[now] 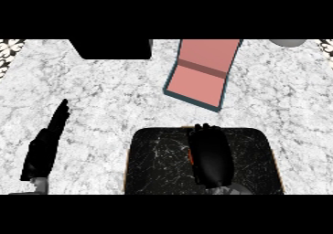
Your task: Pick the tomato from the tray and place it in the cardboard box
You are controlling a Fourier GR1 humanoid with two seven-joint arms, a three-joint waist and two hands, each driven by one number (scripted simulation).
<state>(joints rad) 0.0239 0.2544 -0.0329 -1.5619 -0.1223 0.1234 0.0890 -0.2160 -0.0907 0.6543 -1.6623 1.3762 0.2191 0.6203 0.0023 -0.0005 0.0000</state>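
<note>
**Sam:** What do you see from the head view?

**Me:** I see a white marble counter [95, 91]. A black tray [156, 160] sits at its near edge, in the middle. My right hand [211, 155] lies over the tray, back up, with its fingers bent downward near the tray's far edge.

**Sam:** Where is the tomato?

**Me:** Under that hand. I can see only a thin red strip of the tomato [190, 157] at the hand's left side. The fingers curl over it.

**Sam:** And the box?

**Me:** The cardboard box [200, 75] is pink inside with a dark blue rim. It lies past the tray, toward the counter's far edge, tilted.

**Sam:** Your other hand?

**Me:** My left hand [46, 141] rests near the counter's left edge, fingers straight, holding nothing. A black block [112, 49] sits at the far edge.
</note>
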